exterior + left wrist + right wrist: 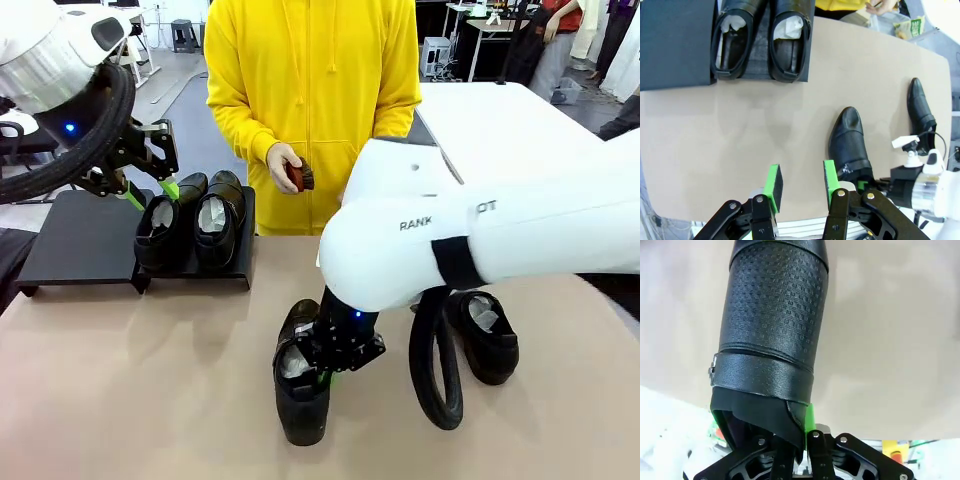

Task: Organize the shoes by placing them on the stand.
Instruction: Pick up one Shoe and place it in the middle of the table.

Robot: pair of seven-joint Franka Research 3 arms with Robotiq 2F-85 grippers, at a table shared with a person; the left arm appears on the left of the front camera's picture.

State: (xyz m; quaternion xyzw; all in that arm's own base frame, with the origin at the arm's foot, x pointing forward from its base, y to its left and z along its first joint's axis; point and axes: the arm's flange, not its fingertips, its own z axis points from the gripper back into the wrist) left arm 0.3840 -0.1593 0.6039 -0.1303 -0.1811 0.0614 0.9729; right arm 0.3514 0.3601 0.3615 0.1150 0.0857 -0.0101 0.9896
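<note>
Two black shoes [160, 228] [220, 215] stand side by side on the right panel of the black stand [80, 240]. Just above their left side hovers my left gripper [152, 195], open with nothing between its green pads [774, 186]. From the left wrist both shoes [732, 37] [790, 40] sit at the top on the stand [675, 45]. At the table's front middle my right gripper [332, 362] is shut on the heel rim of a third shoe [300, 390], seen close up as the textured black shoe [772, 315]. A fourth shoe [487, 335] lies on the table at the right.
A person in a yellow hoodie [310, 90] stands at the far edge, one hand holding a small reddish-brown object [297, 177]. The stand's left panel is bare. My right arm's white body [480, 235] and black cable [440, 360] cross the right half of the table [150, 400].
</note>
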